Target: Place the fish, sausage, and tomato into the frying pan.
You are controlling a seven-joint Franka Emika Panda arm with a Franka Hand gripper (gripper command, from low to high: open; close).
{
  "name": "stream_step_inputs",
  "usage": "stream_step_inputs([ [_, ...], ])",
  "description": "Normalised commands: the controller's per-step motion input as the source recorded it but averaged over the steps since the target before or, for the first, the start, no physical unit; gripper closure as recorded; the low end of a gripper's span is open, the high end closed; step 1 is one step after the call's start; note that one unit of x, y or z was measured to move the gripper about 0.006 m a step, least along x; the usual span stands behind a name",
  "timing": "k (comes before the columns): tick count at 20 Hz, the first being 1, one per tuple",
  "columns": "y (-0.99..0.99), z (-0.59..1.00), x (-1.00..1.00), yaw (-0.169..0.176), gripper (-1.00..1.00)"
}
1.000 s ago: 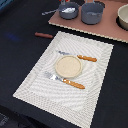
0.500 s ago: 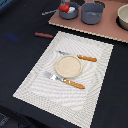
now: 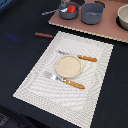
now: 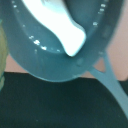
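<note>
The dark blue-grey frying pan (image 3: 68, 12) stands at the back on the tan board, its thin handle (image 3: 50, 12) sticking out to the exterior view's left. The red tomato (image 3: 72, 8) lies in it. The wrist view looks closely into the pan (image 4: 45, 62), where the white fish (image 4: 67, 30) shows over the pan floor. The fish lies there and is not held. The reddish-brown sausage (image 3: 43, 35) lies on the black table, left of the placemat. Only a grey bit of my gripper (image 3: 64, 3) shows above the pan. Its fingers are not discernible.
A deeper grey pot (image 3: 92, 13) stands right of the pan, with a beige bowl (image 3: 123, 17) farther right. On the striped placemat (image 3: 95, 90) are a tan plate (image 3: 67, 66), a wooden-handled knife (image 3: 82, 58) and a fork (image 3: 67, 81).
A second ago the pan showed a pale shape in the exterior view. Now the red tomato shows in it. The sausage and the cutlery have not moved.
</note>
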Motion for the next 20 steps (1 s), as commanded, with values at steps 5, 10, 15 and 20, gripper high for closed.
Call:
stream_step_inputs([
  [5, -0.99, 0.51, -0.13, 0.0, -1.0],
  [10, -1.0, 0.13, -0.1, 0.0, -1.0],
  [15, -0.97, -0.23, -0.07, 0.0, -1.0],
  [20, -0.59, -0.57, -0.35, 0.014, -1.0],
])
